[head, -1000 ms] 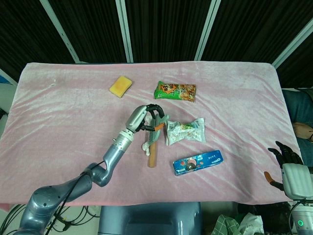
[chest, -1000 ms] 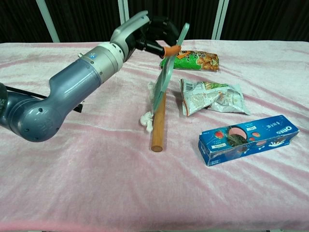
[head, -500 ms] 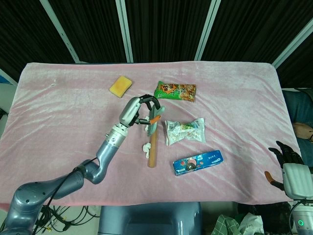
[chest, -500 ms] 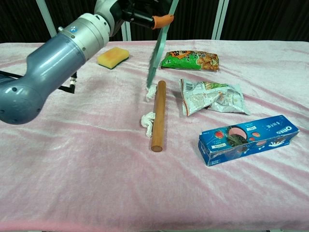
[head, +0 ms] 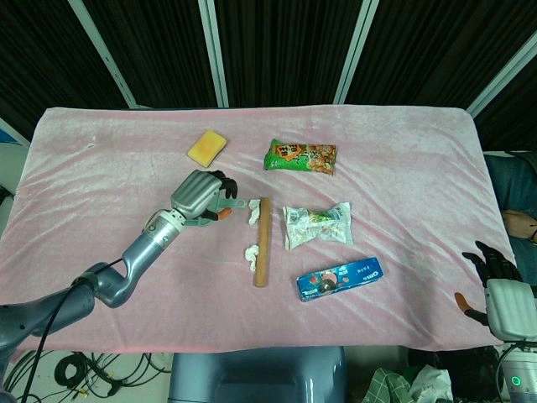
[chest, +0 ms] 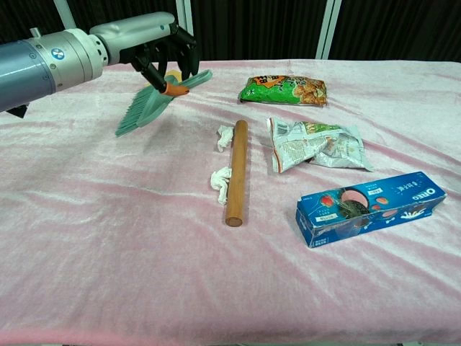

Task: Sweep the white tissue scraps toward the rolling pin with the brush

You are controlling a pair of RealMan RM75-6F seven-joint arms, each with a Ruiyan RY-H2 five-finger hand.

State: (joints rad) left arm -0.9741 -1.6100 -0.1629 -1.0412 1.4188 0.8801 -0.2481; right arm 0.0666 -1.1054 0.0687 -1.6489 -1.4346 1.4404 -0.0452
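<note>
A wooden rolling pin (head: 263,241) (chest: 235,171) lies lengthwise in the middle of the pink cloth. Two white tissue scraps touch its left side, one near its far end (head: 253,214) (chest: 225,137) and one at mid-length (head: 250,253) (chest: 220,183). My left hand (head: 201,197) (chest: 160,49) grips a teal brush (chest: 155,103) by its handle, held in the air left of the pin, bristles pointing down-left. Only part of the brush (head: 237,203) shows in the head view. My right hand (head: 493,280) hangs open off the table's right front corner.
A yellow sponge (head: 207,148) lies behind the left hand. A green snack bag (head: 300,156) (chest: 283,90), a crumpled clear snack bag (head: 317,225) (chest: 314,145) and a blue Oreo box (head: 341,279) (chest: 369,207) sit right of the pin. The pink tablecloth (head: 101,185) covers the table.
My left hand has carried the brush away from the rolling pin toward the left. The scraps stay against the pin. The right hand has not moved.
</note>
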